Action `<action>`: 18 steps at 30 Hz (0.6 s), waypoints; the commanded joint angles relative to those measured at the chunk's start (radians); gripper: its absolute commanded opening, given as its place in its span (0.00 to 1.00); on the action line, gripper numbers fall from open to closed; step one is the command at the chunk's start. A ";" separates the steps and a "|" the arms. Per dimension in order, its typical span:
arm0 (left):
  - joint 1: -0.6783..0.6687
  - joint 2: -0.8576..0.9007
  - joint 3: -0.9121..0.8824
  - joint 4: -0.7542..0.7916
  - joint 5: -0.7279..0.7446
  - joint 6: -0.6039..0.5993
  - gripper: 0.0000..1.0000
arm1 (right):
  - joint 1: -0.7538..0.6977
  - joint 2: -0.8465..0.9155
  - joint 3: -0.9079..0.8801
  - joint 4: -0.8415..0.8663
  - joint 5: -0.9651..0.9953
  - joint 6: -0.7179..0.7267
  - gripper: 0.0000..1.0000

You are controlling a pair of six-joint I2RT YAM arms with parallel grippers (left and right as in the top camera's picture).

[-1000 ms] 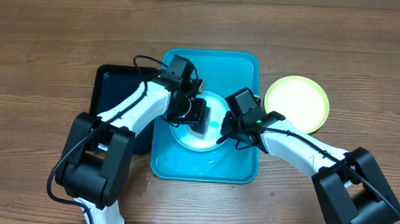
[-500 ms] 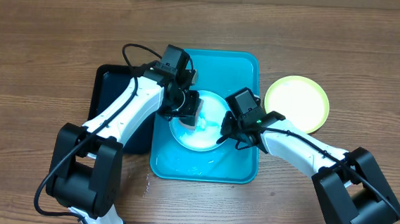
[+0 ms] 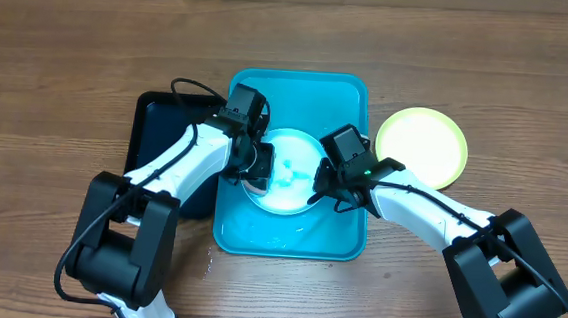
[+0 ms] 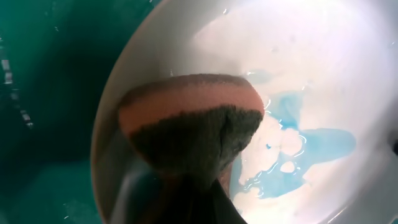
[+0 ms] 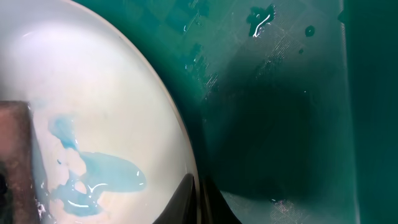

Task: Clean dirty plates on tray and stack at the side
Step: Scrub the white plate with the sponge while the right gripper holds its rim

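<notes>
- Wooden table [image 3: 59, 83], brown grain running side to side, filling the overhead view.
- Centred on it, large turquoise tray [image 3: 309, 91] with raised rim and rounded corners, wet droplets glinting on its floor.
- Lying flat inside the tray, near its middle, round pale plate [image 3: 289, 197].
- Pooled on the plate's white centre, watery blue smudge [image 4: 298, 146].
- Pressed onto the plate's left side, sponge [image 4: 186, 118], orange-brown edge above a dark scouring face, clamped in the left gripper [image 3: 253, 167]; fingers below it dark and blurred in the left wrist view.
- At the plate's right edge, right gripper [image 3: 324, 194], fingertips drawn together and seeming to pinch the rim; only the tips visible, cut off at the bottom of the right wrist view.
- Outside the tray, just beside its right rim on bare wood, yellow-green plate [image 3: 422, 147] with a pale centre; single or stacked, impossible to tell from above.
- Left of the turquoise tray, close against it, smaller black tray [image 3: 161, 130], partly covered by the left arm [image 3: 179, 157]; contents too dark to make out.
</notes>
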 commanded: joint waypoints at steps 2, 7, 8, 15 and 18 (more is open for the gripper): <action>-0.002 0.079 -0.024 0.010 0.172 -0.009 0.07 | 0.005 -0.005 0.018 0.002 0.003 -0.007 0.04; -0.002 0.109 -0.024 0.065 0.362 -0.006 0.05 | 0.005 -0.005 0.018 0.002 0.003 -0.007 0.04; -0.002 0.109 -0.024 0.078 0.386 -0.006 0.05 | 0.005 -0.005 0.018 0.002 0.003 -0.007 0.04; 0.000 0.108 0.005 0.163 0.543 -0.010 0.04 | 0.005 -0.005 0.018 0.002 0.003 -0.007 0.04; 0.005 0.105 0.058 0.138 0.539 -0.005 0.04 | 0.005 -0.005 0.018 0.001 0.003 -0.007 0.04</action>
